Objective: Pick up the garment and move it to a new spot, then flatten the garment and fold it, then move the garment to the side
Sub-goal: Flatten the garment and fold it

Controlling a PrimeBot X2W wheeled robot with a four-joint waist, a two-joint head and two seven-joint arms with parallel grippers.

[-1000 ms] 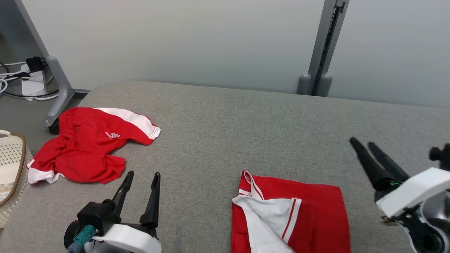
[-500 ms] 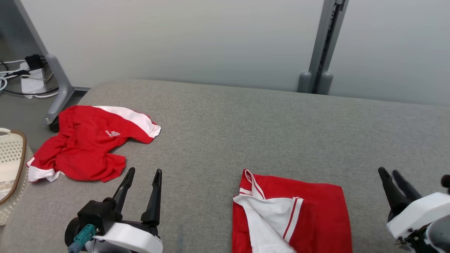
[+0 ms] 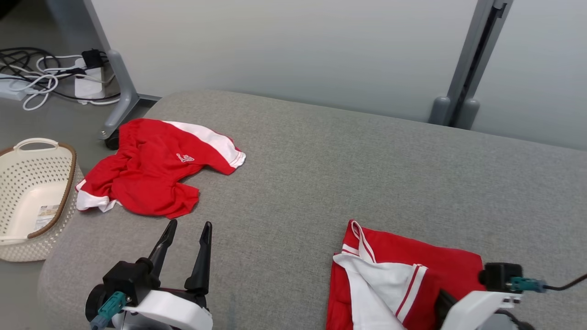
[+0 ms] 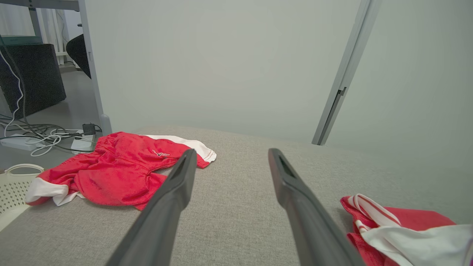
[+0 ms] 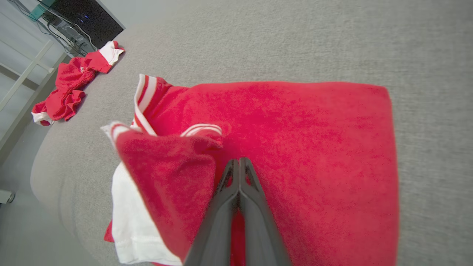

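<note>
folded garment (image 3: pixel 454 270): 1; crumpled garment (image 3: pixel 146 178): 1; basket (image 3: pixel 68 184): 1

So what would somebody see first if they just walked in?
Two bright red things on the grey surface: a folded garment at the front right and a crumpled garment at the far left. The right tool is shut just over the folded one, the left tool stands open, and a white basket sits off the left edge.

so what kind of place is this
Likely a lab or office test space: plain wall panels with grey posts, a power strip with loose cables on the floor, a padded grey worktable.
</note>
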